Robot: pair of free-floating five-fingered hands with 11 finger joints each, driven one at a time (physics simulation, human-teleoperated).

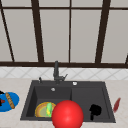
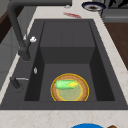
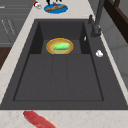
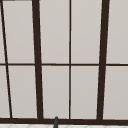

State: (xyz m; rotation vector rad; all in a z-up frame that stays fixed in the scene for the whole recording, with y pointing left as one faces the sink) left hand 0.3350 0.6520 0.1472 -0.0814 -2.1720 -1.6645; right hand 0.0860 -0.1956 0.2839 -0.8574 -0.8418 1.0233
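1. A red ball (image 1: 67,114) floats nearest the front camera
2. Behind it, a yellow plate (image 1: 41,110) with a green vegetable (image 1: 49,108) lies in the basin
3. The right hand (image 1: 95,110) hovers over the drainer side, fingers curled, holding nothing

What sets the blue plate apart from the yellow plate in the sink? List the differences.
1. The blue plate lies on the counter left of the sink; the yellow plate lies on the bottom of the basin.
2. The blue plate carries a brown, bread-like stick; the yellow plate carries a green vegetable.
3. One is plain blue, the other yellow with an orange rim.
Both are round, lie flat and hold one long food item.
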